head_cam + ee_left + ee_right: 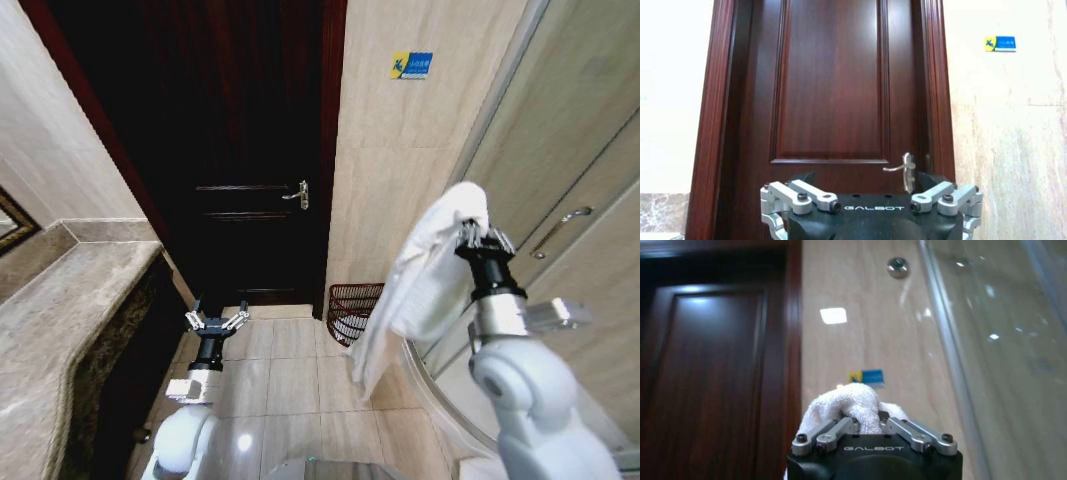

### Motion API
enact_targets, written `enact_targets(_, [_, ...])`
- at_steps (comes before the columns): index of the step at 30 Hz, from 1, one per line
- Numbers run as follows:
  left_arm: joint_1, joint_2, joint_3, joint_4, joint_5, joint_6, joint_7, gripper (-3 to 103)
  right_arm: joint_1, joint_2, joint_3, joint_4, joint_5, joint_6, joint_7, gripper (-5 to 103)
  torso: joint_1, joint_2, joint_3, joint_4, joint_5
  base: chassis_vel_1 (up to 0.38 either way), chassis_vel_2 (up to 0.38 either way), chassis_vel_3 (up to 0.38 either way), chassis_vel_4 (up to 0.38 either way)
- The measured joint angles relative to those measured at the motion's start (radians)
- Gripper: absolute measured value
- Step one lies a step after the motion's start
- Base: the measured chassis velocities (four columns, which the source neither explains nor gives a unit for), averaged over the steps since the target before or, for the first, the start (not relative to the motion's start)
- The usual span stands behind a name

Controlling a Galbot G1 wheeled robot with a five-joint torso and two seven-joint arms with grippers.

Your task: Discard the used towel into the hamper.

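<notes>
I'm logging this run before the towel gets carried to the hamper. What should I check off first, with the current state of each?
1. Towel held by the right gripper: ok, bunched between the fingers and hanging below.
2. Hamper located: ok, on the floor against the wall right of the door.
3. Hamper opening free: cannot tell, the towel hides part of it.
4. Left gripper out of the way: ok, open, empty, low beside the counter.
5. Towel clear of the shower glass: cannot tell.
</notes>
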Motion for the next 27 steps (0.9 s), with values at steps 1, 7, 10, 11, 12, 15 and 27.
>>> enact_targets(1, [0.0,-0.002,0.0,-0.001,0.005,0.0,0.0,100,0.04,-0.026,-0.001,-0.018,0.03,0.003,-0.005,10,0.0,0.0,0.0,0.0001,0.0001,0.0,0.0,0.0,0.0])
enact_targets(7, [0.004,-0.01,-0.013,-0.016,0.01,0.003,0.0,100,0.226,-0.117,-0.018,-0.125,0.138,-0.016,-0.006,10,0.0,0.0,0.0,0.0001,0.0001,0.0,0.0,0.0,0.0])
enact_targets(10, [0.013,-0.017,-0.021,-0.024,0.013,0.003,0.0,100,0.343,-0.159,-0.035,-0.2,0.179,-0.028,-0.006,10,0.0,0.0,0.0,0.0004,-0.0002,0.0,0.0,0.0,0.0])
enact_targets(11, [0.017,-0.023,-0.025,-0.027,0.014,0.002,-0.001,100,0.418,-0.188,-0.047,-0.249,0.207,-0.037,-0.009,10,0.0,0.0,0.0,0.0005,-0.0003,0.0,0.0,0.0,0.0])
enact_targets(12, [0.017,-0.023,-0.025,-0.027,0.014,0.002,-0.001,100,0.418,-0.188,-0.047,-0.249,0.207,-0.037,-0.009,10,0.0,0.0,0.0,0.0005,-0.0003,0.0,0.0,0.0,0.0])
enact_targets(15, [0.026,-0.036,-0.029,-0.031,0.015,0.001,-0.006,100,0.57,-0.253,-0.075,-0.36,0.285,-0.071,-0.034,10,0.0,0.0,0.0,0.0003,-0.0003,0.0,0.0,0.0,0.0])
enact_targets(27, [0.026,-0.028,-0.031,-0.027,0.009,0.011,-0.005,100,1.09,-0.291,-0.353,-0.728,0.367,-0.095,-0.059,10,0.0,0.0,0.0,0.0001,0.0004,0.0,0.0,0.0,0.0])
